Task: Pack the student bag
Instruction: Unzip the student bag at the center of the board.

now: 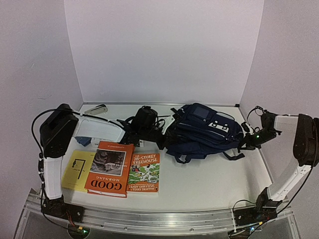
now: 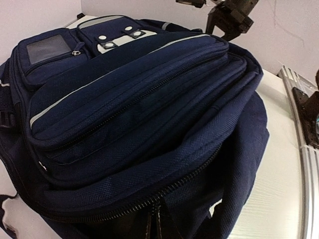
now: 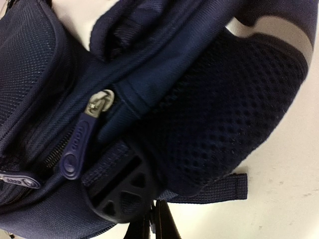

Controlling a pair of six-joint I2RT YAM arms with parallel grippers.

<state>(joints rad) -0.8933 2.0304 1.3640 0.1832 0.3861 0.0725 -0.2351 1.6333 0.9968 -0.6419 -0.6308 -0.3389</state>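
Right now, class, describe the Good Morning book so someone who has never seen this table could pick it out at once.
On the white table, look left of the navy student bag, where three books lie in a row. The Good Morning book is the middle one, between the yellow book and the Treehouse book. Only it shows GOOD in large white letters on orange.

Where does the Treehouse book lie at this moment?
In the top view, the Treehouse book lies flat on the table, left of centre, directly right of the orange Good Morning book and closer to the near edge than the student bag.
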